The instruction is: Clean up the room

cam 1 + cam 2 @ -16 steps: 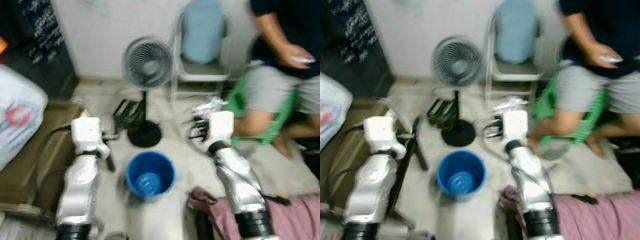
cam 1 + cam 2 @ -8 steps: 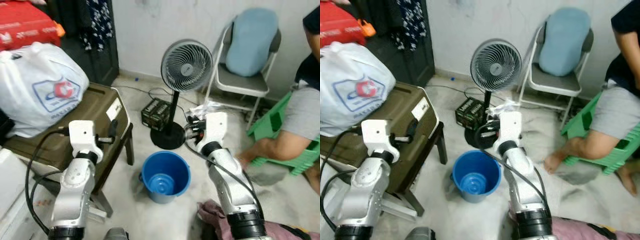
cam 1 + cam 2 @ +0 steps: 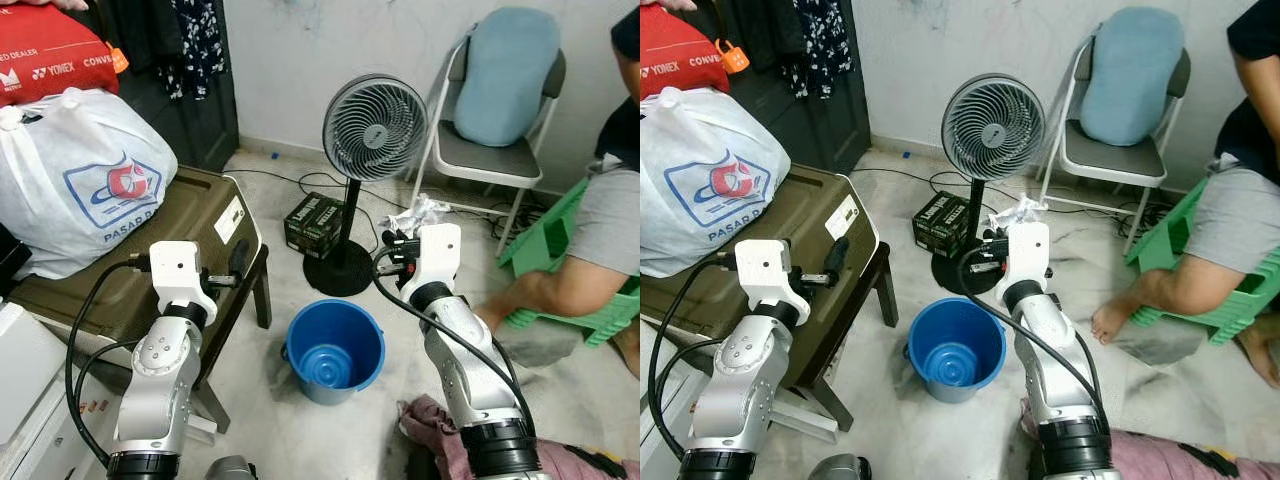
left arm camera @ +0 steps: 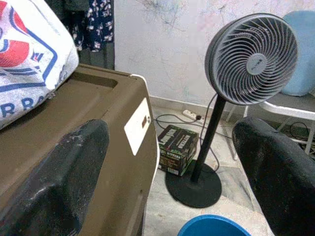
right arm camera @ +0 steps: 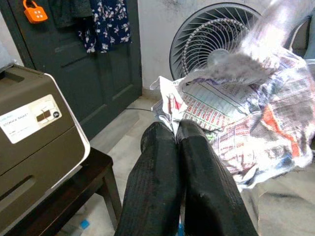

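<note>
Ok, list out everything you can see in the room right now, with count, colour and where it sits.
Bucket: one, blue, on the floor between the arms.
Fan: one, grey head on a black stand, behind the bucket.
Box: one, dark, on the floor beside the fan base.
Storage box: one, olive-brown, on a dark stool at left.
Plastic bag: one, white, on the storage box.
Folding chair: one, grey, blue cushion, against the wall.
Cloth: one, pink, on the floor near right.
Person: one, seated on green stool.
Left gripper: open, empty.
Right gripper: shut on crumpled wrapper.
</note>
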{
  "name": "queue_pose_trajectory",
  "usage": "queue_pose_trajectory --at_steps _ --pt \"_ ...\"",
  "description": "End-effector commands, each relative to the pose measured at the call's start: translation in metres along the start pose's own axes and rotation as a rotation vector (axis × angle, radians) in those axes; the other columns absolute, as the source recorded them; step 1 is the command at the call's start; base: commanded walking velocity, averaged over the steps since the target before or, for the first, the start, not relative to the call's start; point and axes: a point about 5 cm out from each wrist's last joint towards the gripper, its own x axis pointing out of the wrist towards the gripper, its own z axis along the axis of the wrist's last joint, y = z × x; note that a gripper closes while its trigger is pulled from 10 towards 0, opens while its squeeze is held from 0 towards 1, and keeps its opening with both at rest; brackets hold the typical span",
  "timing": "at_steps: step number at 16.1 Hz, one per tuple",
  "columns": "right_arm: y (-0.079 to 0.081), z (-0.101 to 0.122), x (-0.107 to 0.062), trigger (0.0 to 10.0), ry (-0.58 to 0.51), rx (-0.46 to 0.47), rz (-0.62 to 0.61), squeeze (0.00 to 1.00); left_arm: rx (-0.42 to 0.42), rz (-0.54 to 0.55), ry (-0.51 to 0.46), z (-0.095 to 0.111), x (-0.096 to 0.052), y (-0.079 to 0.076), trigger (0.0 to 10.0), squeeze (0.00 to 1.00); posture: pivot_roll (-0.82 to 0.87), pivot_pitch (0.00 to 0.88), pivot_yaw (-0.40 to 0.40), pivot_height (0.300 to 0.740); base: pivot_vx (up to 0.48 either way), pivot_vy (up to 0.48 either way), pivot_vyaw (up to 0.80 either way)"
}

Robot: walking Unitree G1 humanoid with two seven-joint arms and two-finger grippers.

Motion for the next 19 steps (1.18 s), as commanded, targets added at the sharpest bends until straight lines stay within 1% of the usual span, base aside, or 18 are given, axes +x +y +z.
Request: queue_pose_trajectory --at_steps 1,3,5,7,10,15,18,19 --pt "-0.0011 0.0029 0.0016 10.0 -0.005 0.006 -0.01 0.0 0.003 -0.013 -0.019 0.0056 0.0019 -0.0018 10.0 0.0 0.0 0.0 -0.073 0.74 0.255 0.0 0.0" --pt "-0.0013 0.003 0.0017 10.0 -0.006 0.008 -0.01 0.0 0.003 -0.013 -0.019 0.0056 0.002 -0.0018 10.0 0.0 0.0 0.0 -0.073 0.74 0.257 0.0 0.0" --pt "0.0004 0.0037 0.0019 10.0 -0.009 -0.012 0.009 0.0 0.003 -0.013 -0.02 0.0057 0.0021 -0.0018 10.0 0.0 0.0 0.0 -0.073 0.74 0.255 0.0 0.0" --pt "0.0023 0.0051 0.002 10.0 -0.019 0.005 0.013 0.0 0.004 -0.014 -0.02 0.0057 0.0023 -0.0018 10.0 0.0 0.0 0.0 -0.073 0.74 0.259 0.0 0.8" --pt "0.0015 0.0045 0.0028 10.0 -0.014 0.005 0.005 0.0 0.005 -0.014 -0.021 0.0058 0.0028 -0.0019 10.0 0.0 0.0 0.0 -0.074 0.74 0.256 0.0 0.8" --pt "0.002 0.0043 0.0038 10.0 -0.013 0.005 0.004 0.0 0.001 -0.017 -0.024 0.0059 0.0026 -0.0024 10.0 0.0 0.01 0.0 -0.075 0.74 0.266 0.0 0.0" --pt "0.0024 0.0039 0.0042 10.0 -0.012 0.003 0.007 0.0 0.002 -0.018 -0.025 0.0058 0.0022 -0.003 10.0 0.0 0.01 0.0 -0.076 0.74 0.317 0.16 0.0" --pt "0.0026 0.0021 0.0047 10.0 0.006 0.013 0.006 0.0 0.001 -0.019 -0.025 0.0058 0.0022 -0.0031 10.0 0.0 0.01 0.0 -0.077 0.74 0.319 0.24 0.0"
